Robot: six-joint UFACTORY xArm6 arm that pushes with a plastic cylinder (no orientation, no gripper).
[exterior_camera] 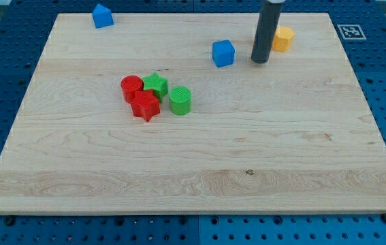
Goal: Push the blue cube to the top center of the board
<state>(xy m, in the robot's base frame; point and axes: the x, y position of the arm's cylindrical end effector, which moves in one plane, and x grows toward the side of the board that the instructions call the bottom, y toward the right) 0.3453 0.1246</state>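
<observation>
The blue cube (223, 53) sits on the wooden board (193, 170) in the upper middle, a little right of centre. My tip (259, 61) stands just to the cube's right, with a small gap between them. A yellow block (284, 39) lies right behind the rod, toward the view's top right.
A second blue block with a peaked top (102, 15) lies at the top left. Left of centre sits a cluster: a red cylinder (131, 88), a green star block (156, 85), a red star block (146, 105) and a green cylinder (180, 100). A marker tag (350, 31) lies off the board's top right.
</observation>
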